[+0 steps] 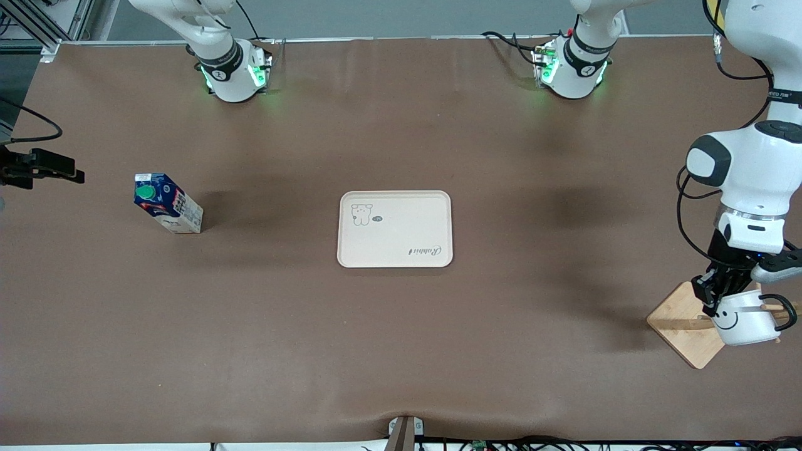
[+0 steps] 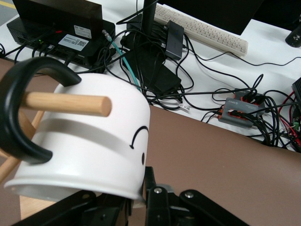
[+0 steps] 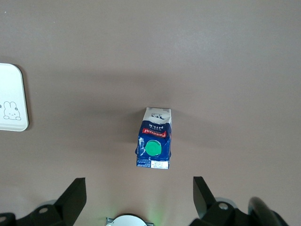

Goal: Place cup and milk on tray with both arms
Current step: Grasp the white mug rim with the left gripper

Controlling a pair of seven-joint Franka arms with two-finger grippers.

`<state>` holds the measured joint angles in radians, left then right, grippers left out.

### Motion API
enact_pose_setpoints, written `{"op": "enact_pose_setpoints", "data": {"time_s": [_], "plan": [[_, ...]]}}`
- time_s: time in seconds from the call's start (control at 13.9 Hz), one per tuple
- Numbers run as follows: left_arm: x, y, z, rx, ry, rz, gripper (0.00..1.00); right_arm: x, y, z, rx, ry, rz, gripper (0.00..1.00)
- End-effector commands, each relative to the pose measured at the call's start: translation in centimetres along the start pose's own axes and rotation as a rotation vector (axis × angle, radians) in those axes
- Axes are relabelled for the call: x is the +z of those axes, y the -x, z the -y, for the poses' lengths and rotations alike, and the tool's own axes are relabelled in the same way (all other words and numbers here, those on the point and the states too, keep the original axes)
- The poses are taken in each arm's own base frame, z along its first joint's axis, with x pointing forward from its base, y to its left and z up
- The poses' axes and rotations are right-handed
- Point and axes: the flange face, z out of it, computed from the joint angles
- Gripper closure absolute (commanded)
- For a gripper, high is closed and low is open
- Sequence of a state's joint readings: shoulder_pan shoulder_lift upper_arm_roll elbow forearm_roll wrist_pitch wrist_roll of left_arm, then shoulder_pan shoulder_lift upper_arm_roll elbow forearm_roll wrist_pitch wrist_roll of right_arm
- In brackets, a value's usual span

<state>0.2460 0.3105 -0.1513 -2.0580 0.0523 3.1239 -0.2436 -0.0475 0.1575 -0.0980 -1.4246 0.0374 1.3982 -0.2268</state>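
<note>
The cup [image 1: 745, 319] hangs tilted by its black handle [image 2: 19, 117] on a wooden peg [image 2: 66, 103] of a stand at the left arm's end of the table. My left gripper [image 1: 714, 297] is shut on the cup's rim [image 2: 94, 186]; one finger [image 2: 162, 197] lies against the outside wall by the smiley. The milk [image 1: 168, 203] stands on the table toward the right arm's end. My right gripper [image 3: 138, 200] hangs open high over the milk [image 3: 154, 139] and shows at the left edge of the front view. The tray [image 1: 395, 228] lies bare mid-table; its corner shows in the right wrist view [image 3: 11, 99].
The stand's square wooden base [image 1: 680, 326] sits under the cup near the table edge. My black right gripper [image 1: 37, 166] reaches in at the right arm's end. Cables, boxes and a keyboard [image 2: 207, 30] lie off the table edge.
</note>
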Motion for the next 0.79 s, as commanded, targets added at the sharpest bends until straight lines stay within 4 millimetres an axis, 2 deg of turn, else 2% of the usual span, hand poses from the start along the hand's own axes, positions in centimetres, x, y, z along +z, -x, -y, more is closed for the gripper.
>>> {"op": "enact_pose_setpoints", "data": {"time_s": [0.0, 0.22, 0.43, 0.72], "plan": [[-0.3, -0.1, -1.1, 0.022, 0.013, -0.007, 1.0, -0.6, 0.2, 0.1, 0.011, 0.004, -0.004, 0.0], [-1.5, -0.5, -1.4, 0.033, 0.008, 0.005, 1.0, -0.6, 0.2, 0.2, 0.009, 0.004, -0.003, 0.0], [-4.0, -1.6, -2.1, 0.048, -0.014, 0.07, 1.0, -0.5, 0.2, 0.1, 0.012, 0.003, -0.002, 0.0], [-7.7, -2.6, -4.4, 0.078, -0.034, 0.17, 1.0, -0.6, 0.3, -0.2, 0.017, 0.002, -0.002, 0.0]]}}
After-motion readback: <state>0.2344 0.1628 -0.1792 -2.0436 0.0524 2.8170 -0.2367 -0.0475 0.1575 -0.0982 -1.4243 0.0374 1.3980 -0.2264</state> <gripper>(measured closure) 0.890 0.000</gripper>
